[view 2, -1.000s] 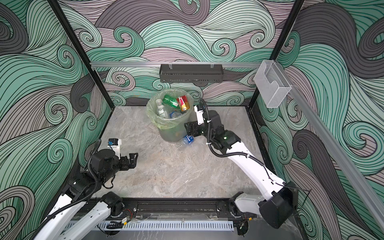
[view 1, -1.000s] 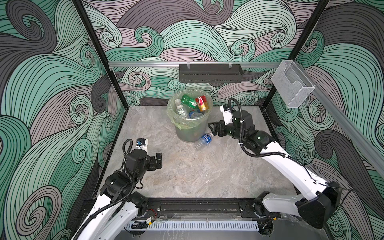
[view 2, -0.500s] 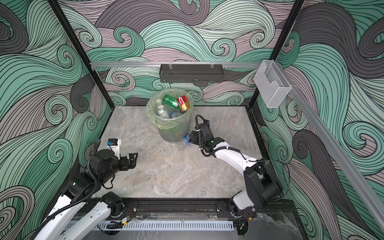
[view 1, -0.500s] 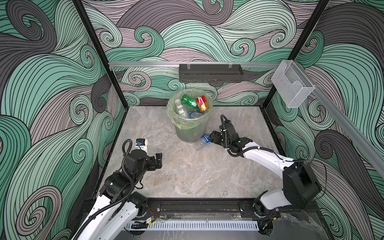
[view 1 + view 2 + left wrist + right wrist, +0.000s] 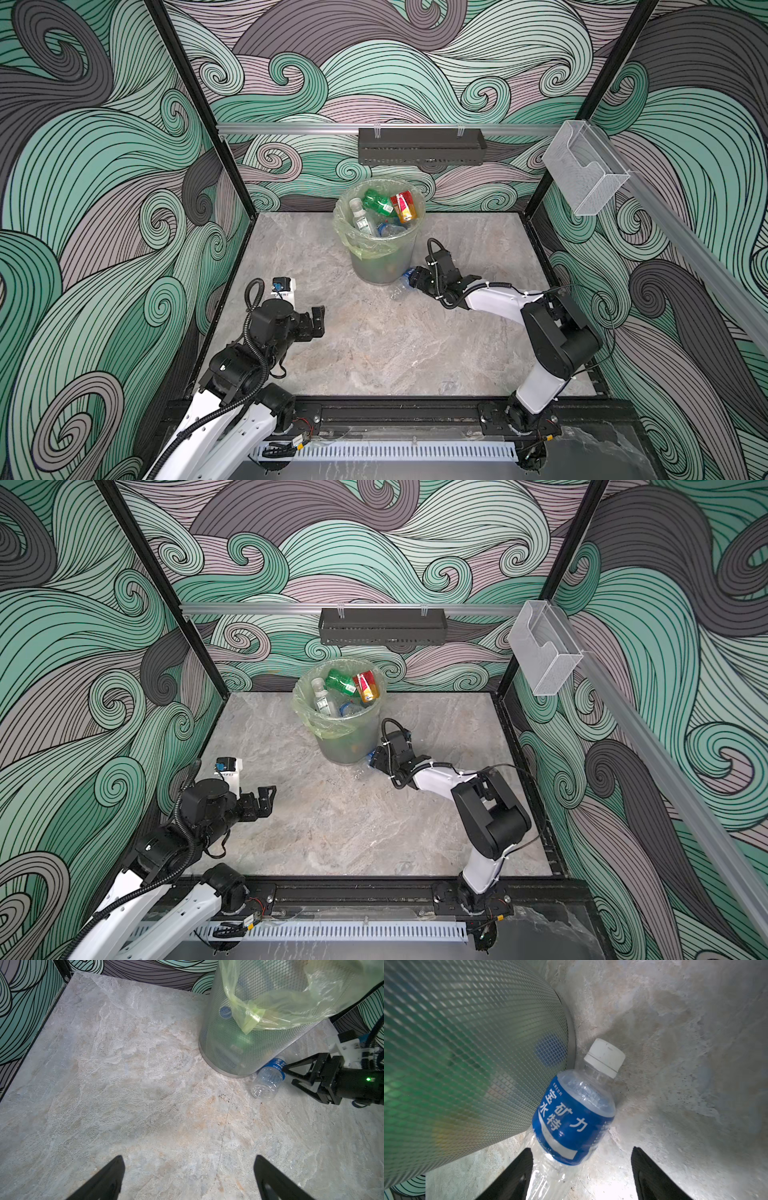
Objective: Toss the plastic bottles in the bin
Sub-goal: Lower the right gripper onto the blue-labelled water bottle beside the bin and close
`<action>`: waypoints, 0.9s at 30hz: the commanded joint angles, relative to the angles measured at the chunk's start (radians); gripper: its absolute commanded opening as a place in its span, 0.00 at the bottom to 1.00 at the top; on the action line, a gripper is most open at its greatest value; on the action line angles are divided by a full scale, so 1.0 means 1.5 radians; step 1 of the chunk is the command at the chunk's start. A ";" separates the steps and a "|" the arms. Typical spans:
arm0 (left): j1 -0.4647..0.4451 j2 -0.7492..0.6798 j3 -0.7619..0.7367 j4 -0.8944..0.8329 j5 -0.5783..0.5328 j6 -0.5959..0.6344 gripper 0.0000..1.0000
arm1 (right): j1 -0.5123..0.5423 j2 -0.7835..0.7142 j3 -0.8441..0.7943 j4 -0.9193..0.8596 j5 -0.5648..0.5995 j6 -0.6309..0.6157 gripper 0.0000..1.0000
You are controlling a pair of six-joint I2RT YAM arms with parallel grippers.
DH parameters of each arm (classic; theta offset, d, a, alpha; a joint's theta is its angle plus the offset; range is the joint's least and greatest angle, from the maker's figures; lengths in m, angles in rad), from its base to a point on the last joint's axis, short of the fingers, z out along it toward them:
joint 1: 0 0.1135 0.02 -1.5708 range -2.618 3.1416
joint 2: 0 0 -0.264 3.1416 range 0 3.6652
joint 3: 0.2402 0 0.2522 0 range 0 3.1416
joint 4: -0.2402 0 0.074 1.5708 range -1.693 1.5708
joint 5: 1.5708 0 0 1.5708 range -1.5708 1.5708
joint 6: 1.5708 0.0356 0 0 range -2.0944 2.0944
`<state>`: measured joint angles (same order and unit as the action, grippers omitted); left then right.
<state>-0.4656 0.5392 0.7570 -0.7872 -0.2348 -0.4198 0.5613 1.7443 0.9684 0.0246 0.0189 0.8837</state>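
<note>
Right gripper (image 5: 288, 1075) is down at table level at the foot of the round translucent grey bin with a pale green bag liner (image 5: 374, 266). A second ago it hung higher beside the bin wall with the elbow farther back; now the arm reaches low and the elbow stands forward of its base. Its jaws are apart just short of the small clear plastic bottle with a blue label and white cap (image 5: 571, 1122). In the right wrist view one finger (image 5: 517, 1174) overlaps the clear body and the other stands off with a gap, so not clamped. The bottle lies on its side on the grey marble tabletop (image 5: 374, 353), touching the bin base, same spot as before. Left gripper (image 5: 189, 1159) is wide apart, empty, near the left front of the table, unmoved. Inside the bin are a green bottle (image 5: 376, 203), a red and yellow can and a clear white-capped bottle (image 5: 359, 216), unchanged.
</note>
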 commanded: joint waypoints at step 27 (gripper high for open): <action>0.006 -0.009 0.008 -0.002 0.001 0.001 0.99 | -0.049 -0.073 -0.041 -0.136 0.028 -0.149 0.72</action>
<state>-0.4656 0.5381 0.7570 -0.7887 -0.2348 -0.4194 0.4927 1.6924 0.9188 -0.0868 0.0128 0.7483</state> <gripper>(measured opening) 0.986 0.720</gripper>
